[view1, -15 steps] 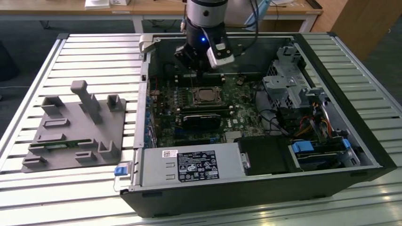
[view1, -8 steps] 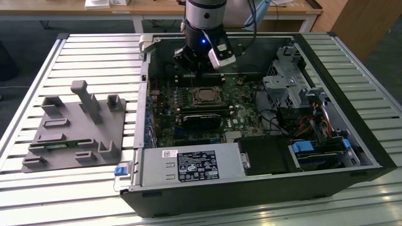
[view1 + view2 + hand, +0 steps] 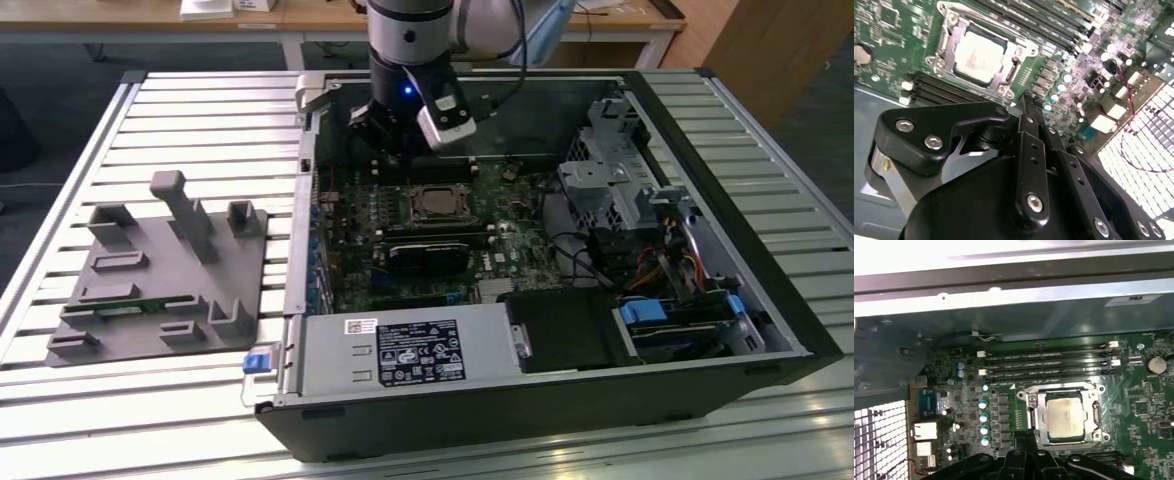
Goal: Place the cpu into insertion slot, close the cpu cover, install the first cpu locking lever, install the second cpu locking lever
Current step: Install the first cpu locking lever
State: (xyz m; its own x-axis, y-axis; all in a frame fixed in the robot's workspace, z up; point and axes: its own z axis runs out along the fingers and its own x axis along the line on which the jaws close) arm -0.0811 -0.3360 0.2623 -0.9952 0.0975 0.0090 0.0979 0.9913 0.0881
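The open computer case (image 3: 534, 410) lies on a slatted metal surface (image 3: 120, 420), and everything below is placed from the insertion slot (image 3: 1024, 394) on the green motherboard (image 3: 521, 215).

The cpu (image 3: 434, 205) sits inside that slot, pale metal top facing up. The exterior view gives it as a small bright square. Both wrist views add the cpu cover (image 3: 950, 46), a silver frame lying flat around the chip's edges with the chip (image 3: 979, 54) showing through its window. Whether the thin levers along the frame's sides are latched, I cannot tell.

The hand (image 3: 1030, 100) hangs just beside the slot without touching it. In the exterior view it is above the board on the far side of the slot, under the arm's silver wrist. In the second wrist view its two black fingers (image 3: 1026, 120) are pressed together with nothing between them. The first wrist view shows their tips (image 3: 1026, 436) next to the frame's edge.

The first wrist view also shows long black memory slots (image 3: 1049, 365) beyond the insertion slot, a row of teal-topped capacitors (image 3: 983, 416) beside it, and a coin cell (image 3: 1156, 364) farther off. The exterior view alone takes in the labelled power supply (image 3: 400, 350) on the near side of the slot and a grey fixture plate (image 3: 147, 290) outside the case.
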